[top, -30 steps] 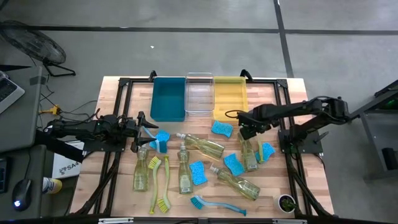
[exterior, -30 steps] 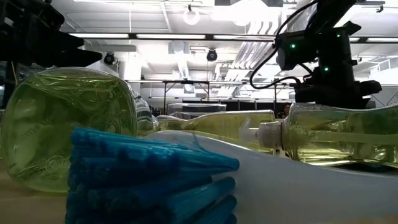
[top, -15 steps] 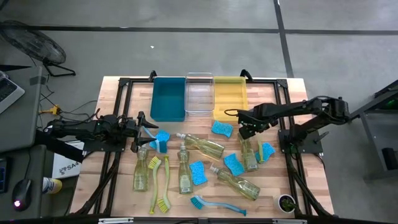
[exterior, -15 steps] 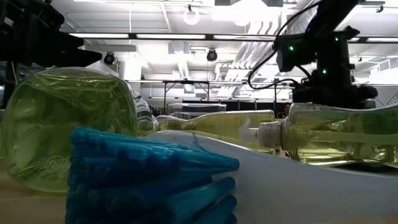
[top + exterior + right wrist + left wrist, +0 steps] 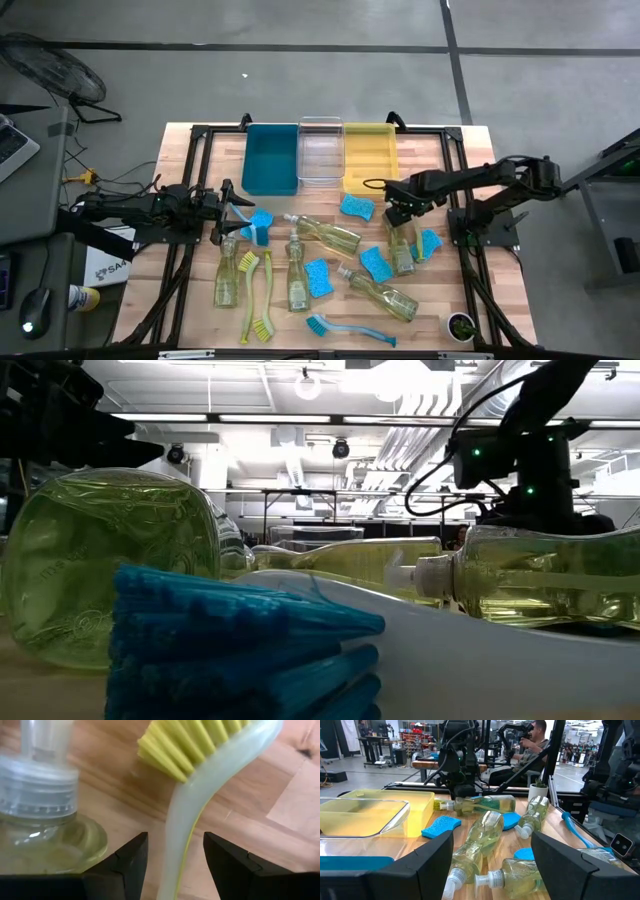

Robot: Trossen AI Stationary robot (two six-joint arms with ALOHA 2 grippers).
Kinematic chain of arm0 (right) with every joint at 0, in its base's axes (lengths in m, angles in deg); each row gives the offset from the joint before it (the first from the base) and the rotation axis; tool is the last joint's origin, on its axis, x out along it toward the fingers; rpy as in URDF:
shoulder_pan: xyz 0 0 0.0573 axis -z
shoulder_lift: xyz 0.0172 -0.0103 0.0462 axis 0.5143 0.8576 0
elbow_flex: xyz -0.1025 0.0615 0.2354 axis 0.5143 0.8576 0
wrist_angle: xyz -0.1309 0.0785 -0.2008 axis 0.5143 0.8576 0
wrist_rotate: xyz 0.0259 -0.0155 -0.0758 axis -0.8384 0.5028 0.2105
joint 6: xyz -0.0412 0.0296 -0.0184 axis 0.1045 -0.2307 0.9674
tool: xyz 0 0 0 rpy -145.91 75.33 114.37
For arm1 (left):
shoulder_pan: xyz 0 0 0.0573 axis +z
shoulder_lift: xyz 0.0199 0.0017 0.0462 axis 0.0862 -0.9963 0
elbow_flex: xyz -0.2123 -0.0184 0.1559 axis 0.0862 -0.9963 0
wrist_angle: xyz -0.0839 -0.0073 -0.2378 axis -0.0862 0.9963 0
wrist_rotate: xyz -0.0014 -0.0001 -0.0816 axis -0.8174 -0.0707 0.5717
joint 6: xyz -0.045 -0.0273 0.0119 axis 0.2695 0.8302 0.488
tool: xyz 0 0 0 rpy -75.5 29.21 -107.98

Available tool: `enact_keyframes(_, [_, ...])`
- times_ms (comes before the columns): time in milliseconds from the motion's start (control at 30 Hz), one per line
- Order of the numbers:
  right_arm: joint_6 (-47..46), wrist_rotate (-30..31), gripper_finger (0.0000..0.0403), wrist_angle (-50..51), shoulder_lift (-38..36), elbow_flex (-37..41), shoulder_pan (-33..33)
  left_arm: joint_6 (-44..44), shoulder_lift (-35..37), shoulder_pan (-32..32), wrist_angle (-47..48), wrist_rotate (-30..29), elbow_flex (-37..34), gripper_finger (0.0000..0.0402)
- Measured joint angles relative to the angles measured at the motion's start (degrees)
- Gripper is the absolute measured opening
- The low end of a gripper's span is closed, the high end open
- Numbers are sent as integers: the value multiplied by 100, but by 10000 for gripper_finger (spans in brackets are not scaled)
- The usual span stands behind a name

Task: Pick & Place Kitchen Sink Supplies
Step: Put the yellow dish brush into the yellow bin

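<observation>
My right gripper (image 5: 399,212) points down, open, over the right part of the table. In the right wrist view its two fingers stand on either side of the pale neck (image 5: 182,827) of a dish brush with yellow-green bristles (image 5: 200,742), with a gap on each side. A clear pump bottle of yellow-green soap (image 5: 40,795) lies right beside the brush. In the low view that gripper (image 5: 530,495) hangs just behind a lying bottle (image 5: 545,575). My left gripper (image 5: 226,214) waits open and level at the left, near a blue sponge (image 5: 260,222).
Teal (image 5: 271,158), clear (image 5: 321,152) and yellow (image 5: 369,155) bins stand in a row at the far edge. Several bottles (image 5: 325,235), blue sponges (image 5: 357,207) and brushes (image 5: 262,295) lie over the middle. A small pot (image 5: 460,325) sits at the near right corner. A person (image 5: 537,740) sits beyond the table.
My right gripper has sunk a little toward the brush and the bottle, still open. Nothing on the table has moved.
</observation>
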Motion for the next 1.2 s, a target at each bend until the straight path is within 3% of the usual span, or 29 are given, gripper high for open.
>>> enact_keyframes(233, [152,19,161,-48,-2,0,226,0,-1,1,0,1,0,264])
enact_keyframes(667, [342,-310,49,-59,-7,0,279,0,1,0,0,0,1,264])
enact_keyframes(900, [365,-530,49,220,-7,-104,279,0,1,1,0,2,0,264])
enact_keyframes(1200, [558,-525,46,1705,-7,-1044,279,0,1,-1,0,0,0,264])
